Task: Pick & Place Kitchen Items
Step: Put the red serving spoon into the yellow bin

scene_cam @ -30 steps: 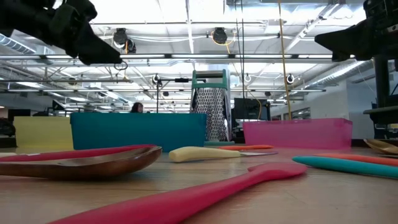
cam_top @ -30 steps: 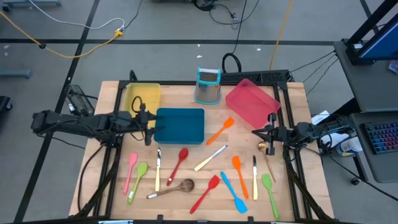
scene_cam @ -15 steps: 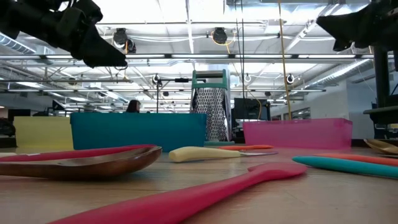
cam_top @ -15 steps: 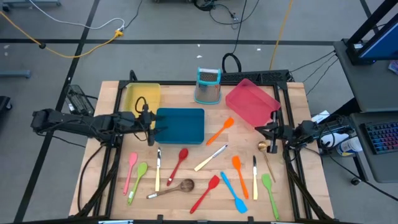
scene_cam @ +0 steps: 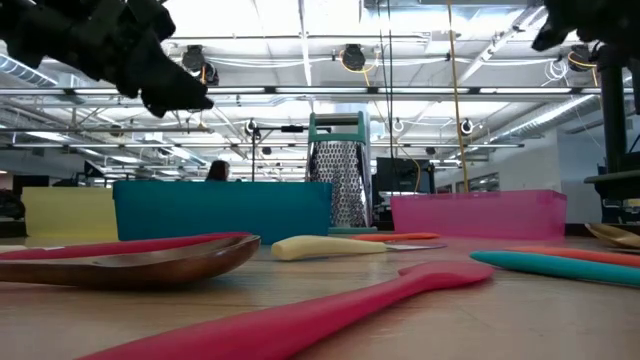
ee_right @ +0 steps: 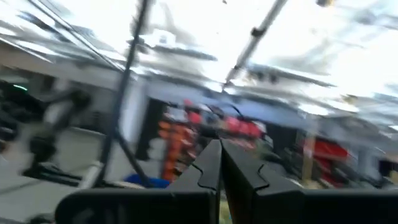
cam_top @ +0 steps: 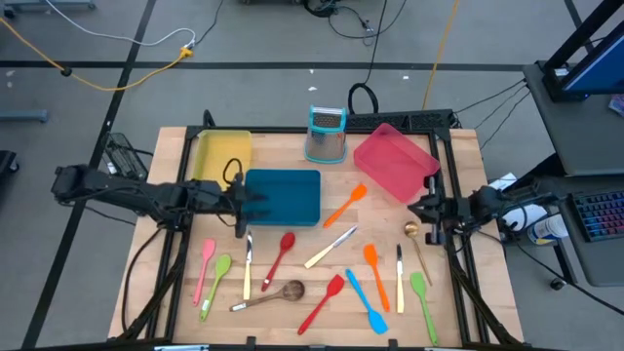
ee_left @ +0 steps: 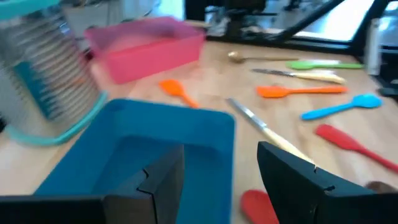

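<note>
Left tool (cam_top: 244, 202), part open, empty, at blue tray's (cam_top: 292, 185) nine o'clock edge; right tool (cam_top: 425, 213) closed, empty, above counter (cam_top: 292, 312).

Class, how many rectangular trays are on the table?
3: yellow tray at the far left, blue tray beside it, red tray at the far right.

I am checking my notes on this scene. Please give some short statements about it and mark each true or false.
1. The left tool is open. True.
2. The right tool holds a spoon. False: it is shut on nothing.
3. The grater stands between the yellow tray and the pink tray. True.
4. The blue tray holds a knife. False: it holds nothing.
5. The wooden spoon lies inside the pink tray. False: it lies on the table.
</note>
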Controlling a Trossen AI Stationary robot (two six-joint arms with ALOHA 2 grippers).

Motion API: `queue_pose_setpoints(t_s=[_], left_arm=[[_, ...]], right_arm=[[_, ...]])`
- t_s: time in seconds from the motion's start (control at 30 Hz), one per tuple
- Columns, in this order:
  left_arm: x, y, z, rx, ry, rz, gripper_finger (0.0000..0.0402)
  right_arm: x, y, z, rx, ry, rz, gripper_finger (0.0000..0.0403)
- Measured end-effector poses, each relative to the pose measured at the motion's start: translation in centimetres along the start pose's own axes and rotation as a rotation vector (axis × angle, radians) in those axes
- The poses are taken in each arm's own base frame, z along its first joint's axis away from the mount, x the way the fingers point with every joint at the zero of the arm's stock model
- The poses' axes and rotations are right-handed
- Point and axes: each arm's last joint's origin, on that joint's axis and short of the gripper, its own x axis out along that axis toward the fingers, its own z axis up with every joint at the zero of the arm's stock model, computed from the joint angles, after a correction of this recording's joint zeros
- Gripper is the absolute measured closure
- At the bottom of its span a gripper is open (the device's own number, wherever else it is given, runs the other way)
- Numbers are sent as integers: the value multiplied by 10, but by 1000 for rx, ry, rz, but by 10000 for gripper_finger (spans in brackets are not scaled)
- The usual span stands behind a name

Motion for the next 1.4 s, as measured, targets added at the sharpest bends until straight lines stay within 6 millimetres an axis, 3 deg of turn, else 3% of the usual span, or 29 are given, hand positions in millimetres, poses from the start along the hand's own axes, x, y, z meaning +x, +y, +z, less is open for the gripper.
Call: queue_pose_setpoints(t_s=[0.13,0.27,0.5,0.77,0.93,1.1,1.23,1.4], left_arm=[[4,-10,6,21,-77,-51,195],[5,-19,10,26,-134,-100,195],[1,-33,10,30,-150,-168,195],[-10,-61,24,88,-146,-301,195],[-17,-74,24,122,-46,-233,195],[-19,-78,10,-19,82,-171,195],[-12,-82,-1,-102,159,-125,195],[8,-92,-13,-64,184,-115,195]], right_arm=[[11,4,-1,-34,-57,51,376],[23,12,-18,-49,25,134,336],[83,21,-22,57,150,163,270],[136,36,-51,159,332,189,256],[145,43,-69,167,400,199,258],[144,47,-89,195,482,133,260],[141,48,-105,187,557,57,260],[139,50,-113,152,594,65,260]])
